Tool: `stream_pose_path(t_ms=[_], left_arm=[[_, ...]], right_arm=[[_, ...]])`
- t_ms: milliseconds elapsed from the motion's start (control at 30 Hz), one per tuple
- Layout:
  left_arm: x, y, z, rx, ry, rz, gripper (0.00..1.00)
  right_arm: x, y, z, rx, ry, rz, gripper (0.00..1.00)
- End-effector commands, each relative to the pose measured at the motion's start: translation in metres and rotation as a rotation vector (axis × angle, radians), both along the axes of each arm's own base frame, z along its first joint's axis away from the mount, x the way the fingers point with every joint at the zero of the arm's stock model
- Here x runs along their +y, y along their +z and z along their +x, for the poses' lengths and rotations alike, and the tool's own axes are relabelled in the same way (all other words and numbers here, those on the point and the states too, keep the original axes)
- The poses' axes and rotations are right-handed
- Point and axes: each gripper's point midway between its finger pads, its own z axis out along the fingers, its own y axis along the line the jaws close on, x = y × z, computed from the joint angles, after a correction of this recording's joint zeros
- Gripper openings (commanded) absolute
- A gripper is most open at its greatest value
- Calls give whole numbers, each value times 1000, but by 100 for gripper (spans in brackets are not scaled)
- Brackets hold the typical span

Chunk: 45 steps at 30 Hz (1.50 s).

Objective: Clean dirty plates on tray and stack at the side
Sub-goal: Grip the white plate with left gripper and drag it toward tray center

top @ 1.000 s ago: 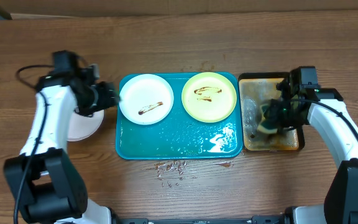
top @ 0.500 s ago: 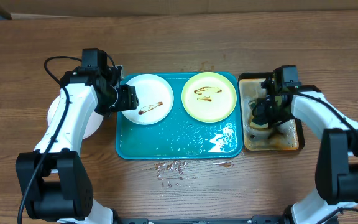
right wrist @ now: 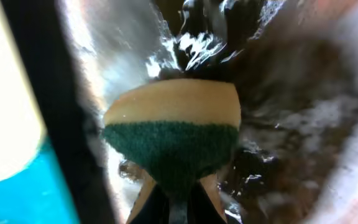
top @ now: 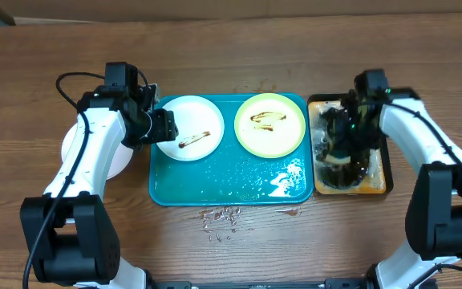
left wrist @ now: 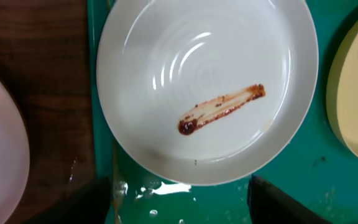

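Observation:
A white plate [top: 188,138] with a brown smear and a pale yellow-green plate [top: 270,124] with smears lie on the wet teal tray [top: 223,183]. A third white plate [top: 107,164] lies on the table left of the tray, partly under my left arm. My left gripper [top: 163,126] is open at the white plate's left edge; in the left wrist view its fingers [left wrist: 182,202] straddle the near rim of the plate [left wrist: 210,87]. My right gripper [top: 347,132] is shut on a green-and-yellow sponge [right wrist: 173,134] over the black-rimmed tray [top: 379,189].
The black-rimmed, brown-stained tray stands right of the teal tray, wet inside. Water drops [top: 223,217] lie on the wooden table in front of the teal tray. A cable runs from the left arm [top: 70,80].
My left gripper moved right from the side plate to the white plate's edge, then held still. My right gripper shifted toward the stained tray's far side with the sponge.

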Motion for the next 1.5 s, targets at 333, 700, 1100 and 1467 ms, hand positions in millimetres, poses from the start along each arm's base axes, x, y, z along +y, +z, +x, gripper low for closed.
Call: stream_pose_path(t_ms=[333, 700, 1100, 1467], left_arm=[[15, 37, 62, -325, -132, 156, 73], [-6, 11, 78, -371, -363, 118, 72], [-15, -40, 91, -335, -410, 64, 74], [-12, -65, 88, -280, -406, 68, 71]], right_arm=[[-6, 71, 5, -92, -148, -11, 4], [-11, 70, 2, -70, -231, -28, 4], [-11, 69, -6, -41, -230, -32, 4], [-11, 68, -9, -28, -229, -34, 4]])
